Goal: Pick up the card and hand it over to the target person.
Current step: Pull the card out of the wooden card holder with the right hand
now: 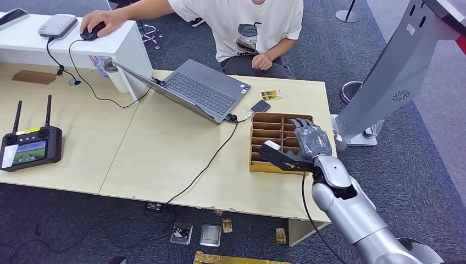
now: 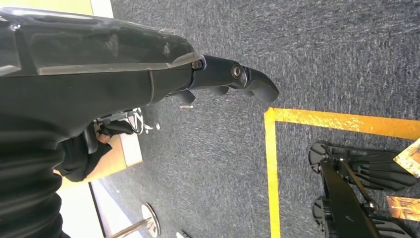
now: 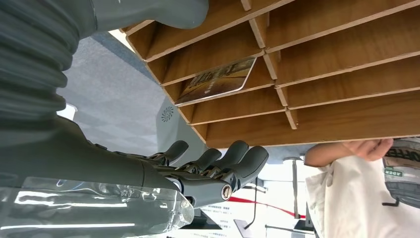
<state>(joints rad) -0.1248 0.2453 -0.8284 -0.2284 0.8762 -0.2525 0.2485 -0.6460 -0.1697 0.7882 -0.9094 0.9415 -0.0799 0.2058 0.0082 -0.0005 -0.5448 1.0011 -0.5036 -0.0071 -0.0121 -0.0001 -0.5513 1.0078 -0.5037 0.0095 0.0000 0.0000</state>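
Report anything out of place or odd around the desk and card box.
Several cards and packets lie on the carpet below the table's front edge, which looks like a spill. Another card lies loose on the table beside the phone, outside the slotted wooden box.

An open grey laptop (image 1: 199,88) lies on the wooden table (image 1: 165,154), a black remote controller (image 1: 28,147) well apart at its left.

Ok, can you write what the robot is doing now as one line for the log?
right hand: open, over wooden rack | card: in rack slot, not held | left hand: hanging, holds nothing | person: seated behind table
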